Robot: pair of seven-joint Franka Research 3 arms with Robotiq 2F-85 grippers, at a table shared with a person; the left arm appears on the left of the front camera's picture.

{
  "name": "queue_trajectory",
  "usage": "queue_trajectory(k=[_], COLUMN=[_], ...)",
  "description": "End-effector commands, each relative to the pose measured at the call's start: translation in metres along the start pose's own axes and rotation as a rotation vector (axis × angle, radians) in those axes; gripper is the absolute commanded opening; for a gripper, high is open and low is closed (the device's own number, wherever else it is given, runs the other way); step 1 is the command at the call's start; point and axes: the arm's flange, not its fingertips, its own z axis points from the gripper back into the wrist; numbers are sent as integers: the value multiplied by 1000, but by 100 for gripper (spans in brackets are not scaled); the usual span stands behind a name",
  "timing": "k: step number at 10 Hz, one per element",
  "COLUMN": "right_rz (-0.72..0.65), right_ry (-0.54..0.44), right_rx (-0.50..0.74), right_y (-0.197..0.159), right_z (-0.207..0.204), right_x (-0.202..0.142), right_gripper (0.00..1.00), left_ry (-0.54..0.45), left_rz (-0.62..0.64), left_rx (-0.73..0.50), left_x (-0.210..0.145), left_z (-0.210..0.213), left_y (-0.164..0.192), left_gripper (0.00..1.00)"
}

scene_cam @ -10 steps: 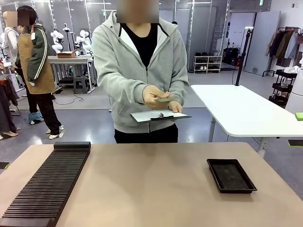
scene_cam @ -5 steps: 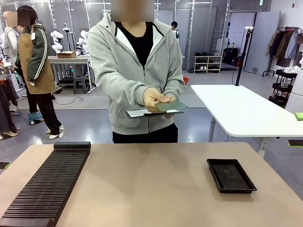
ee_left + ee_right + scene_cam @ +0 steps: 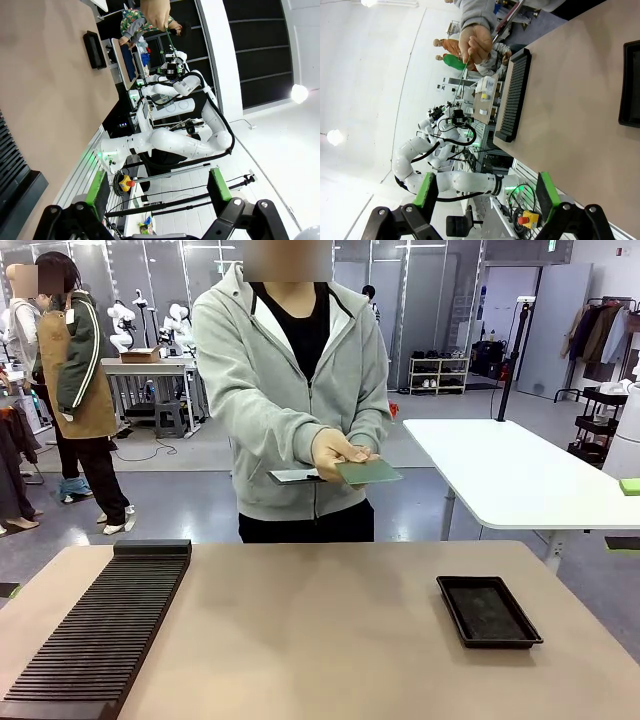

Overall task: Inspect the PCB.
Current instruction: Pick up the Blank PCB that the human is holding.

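Well beyond my left gripper [image 3: 159,192] and right gripper [image 3: 486,195], both spread apart, a person's hand [image 3: 338,452] holds the PCB [image 3: 370,472], half hiding a clipboard [image 3: 292,477]; the black tray [image 3: 488,611] on the surface [image 3: 320,630] is empty.

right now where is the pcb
In the front view the PCB is held out in the person's hand beyond the table's far edge, near the middle, just in front of the white clipboard, above and left of the black tray.

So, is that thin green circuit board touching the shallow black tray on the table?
Apart. The front view shows the person's hand holding the green circuit board in the air, while the black tray lies on the table.
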Motion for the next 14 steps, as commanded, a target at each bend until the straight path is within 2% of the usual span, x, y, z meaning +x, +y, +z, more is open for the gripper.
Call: queue_trajectory(k=[1, 2, 5, 9, 14], right_rz=[-89, -129, -189, -304, -385], right_ry=[21, 55, 159, 208, 227], right_rx=[26, 66, 69, 119, 84], right_y=[22, 29, 44, 48, 47], right_z=[-28, -46, -107, -164, -228], right_x=[-10, -12, -17, -5, 16], right_gripper=[100, 100, 100, 100, 100], left_ry=[0, 0, 0, 0, 0], left_rz=[4, 4, 4, 4, 4], left_rx=[0, 0, 0, 0, 0], left_x=[-1, -1, -1, -1, -1], left_z=[1, 1, 1, 1, 1], left_y=[0, 0, 0, 0, 0], left_gripper=[100, 100, 100, 100, 100])
